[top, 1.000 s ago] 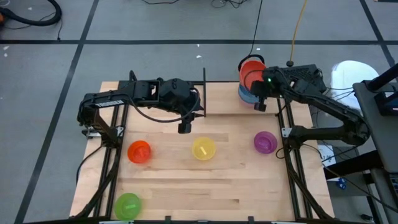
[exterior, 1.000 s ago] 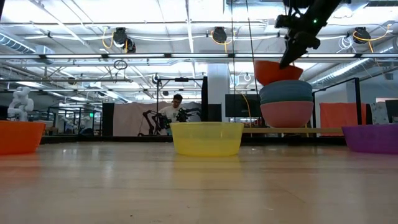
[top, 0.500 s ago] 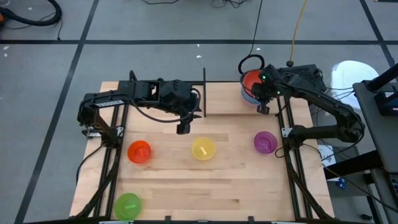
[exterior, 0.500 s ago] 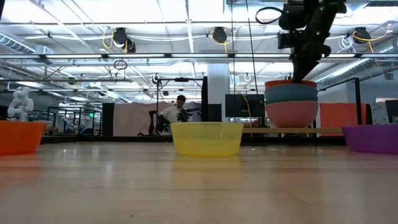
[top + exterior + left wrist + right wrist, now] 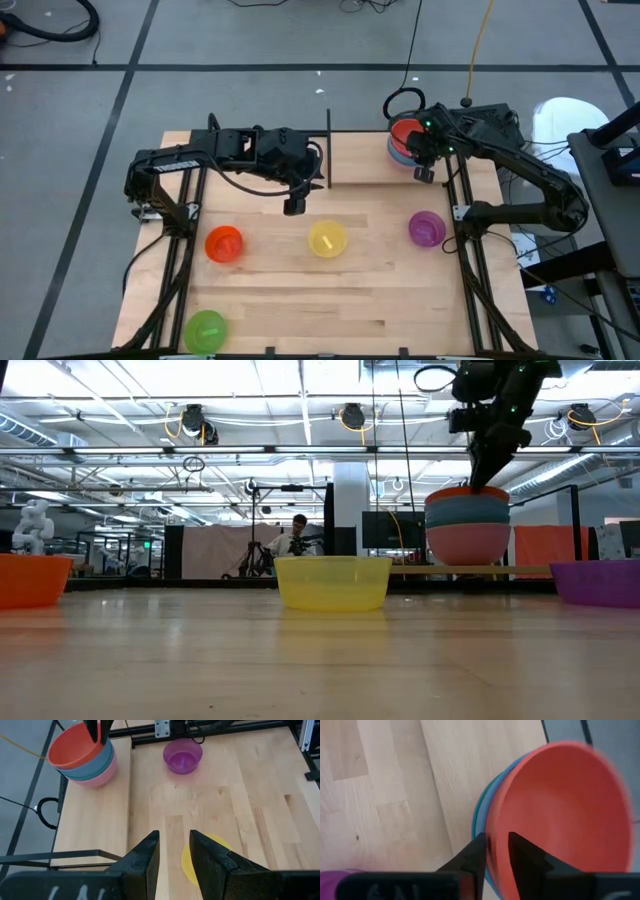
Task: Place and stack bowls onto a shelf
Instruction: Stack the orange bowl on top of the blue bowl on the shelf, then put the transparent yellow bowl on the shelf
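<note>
Red plastic bowl [image 5: 404, 131] resting on the stack at the table's far right corner

Its rim is loose between the right gripper's opening fingers, atop the blue bowl [image 5: 467, 510], teal and pink bowl [image 5: 467, 543] on the pale-wood shelf [image 5: 520, 570]. The left gripper [image 5: 172, 851] is held slightly parted above the round yellow plastic bowl [image 5: 327, 240], mid-table

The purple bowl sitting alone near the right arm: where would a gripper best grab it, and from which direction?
Probably by the rim, coming down from above. The purple bowl stands upright and open-side up on the table, with nothing touching it, so one finger can drop inside and one outside its thin wall. The right gripper has its opening fingers astride the red bowl's rim that way.
</note>
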Controlling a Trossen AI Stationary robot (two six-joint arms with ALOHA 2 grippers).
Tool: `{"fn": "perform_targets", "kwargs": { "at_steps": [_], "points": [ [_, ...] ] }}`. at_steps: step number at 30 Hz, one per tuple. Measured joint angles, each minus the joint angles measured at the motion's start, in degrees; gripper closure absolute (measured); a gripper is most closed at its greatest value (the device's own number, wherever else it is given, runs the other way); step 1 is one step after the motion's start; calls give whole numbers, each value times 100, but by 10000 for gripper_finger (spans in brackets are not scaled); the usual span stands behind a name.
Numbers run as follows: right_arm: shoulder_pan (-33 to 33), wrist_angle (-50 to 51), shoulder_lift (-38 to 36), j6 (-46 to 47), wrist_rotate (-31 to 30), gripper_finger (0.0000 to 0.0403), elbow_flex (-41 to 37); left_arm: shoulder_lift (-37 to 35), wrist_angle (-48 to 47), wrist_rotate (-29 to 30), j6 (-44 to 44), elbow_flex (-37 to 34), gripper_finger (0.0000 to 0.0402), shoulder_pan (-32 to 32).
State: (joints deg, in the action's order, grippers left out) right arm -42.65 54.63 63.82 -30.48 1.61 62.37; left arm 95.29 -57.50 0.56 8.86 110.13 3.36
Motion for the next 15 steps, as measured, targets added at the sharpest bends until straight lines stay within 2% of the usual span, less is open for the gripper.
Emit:
{"fn": "perform_targets", "kwargs": {
  "at_steps": [5,8,12,15],
  "points": [
    [7,-94,-412,-308,0,290,0,0,-291,21,-14,0,289,0],
    [99,-187,-744,-321,-2,275,0,0,-746,225,-198,0,289,-2],
    [330,-288,-1267,-320,0,269,0,111,-1379,295,-743,0,289,0],
    [548,-411,-1649,-319,0,270,0,257,-1629,308,-830,-106,289,-76]
  ]
}}
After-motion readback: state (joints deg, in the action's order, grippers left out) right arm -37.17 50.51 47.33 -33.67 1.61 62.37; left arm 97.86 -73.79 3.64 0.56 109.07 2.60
